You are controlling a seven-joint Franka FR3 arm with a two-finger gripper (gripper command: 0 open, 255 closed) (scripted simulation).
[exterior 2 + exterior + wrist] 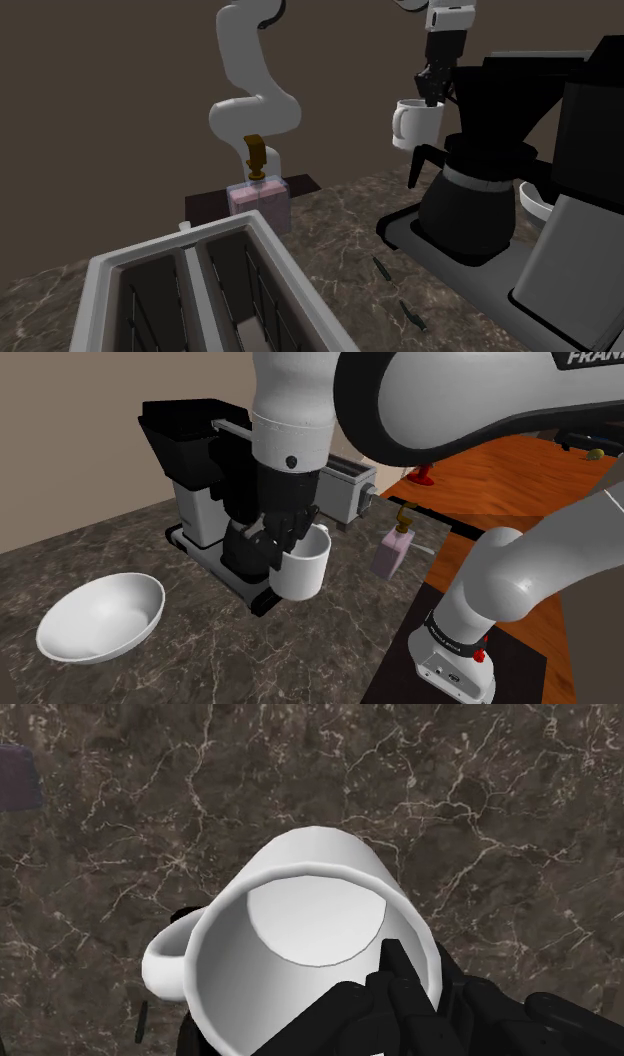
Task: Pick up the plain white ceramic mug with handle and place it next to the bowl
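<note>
A plain white mug (303, 567) with a handle hangs in the air above the dark marble counter (200, 662), upright. My black gripper (278, 552) is shut on its rim, one finger inside and one outside the wall. In the second exterior view the mug (415, 122) hangs under the gripper (432, 100), level with the top of the black carafe, handle toward that view's left. From the wrist, the mug (300, 924) is empty, its rim clasped by the gripper (405, 994). A white bowl (100, 617) lies on the counter toward the shoulder view's left.
A black and grey coffee machine (200, 472) with a carafe (470, 200) stands right behind the mug. A toaster (345, 487) and a pink soap dispenser (392, 547) sit toward the shoulder view's right, near the counter's edge. Two small dark items (383, 268) lie on the counter.
</note>
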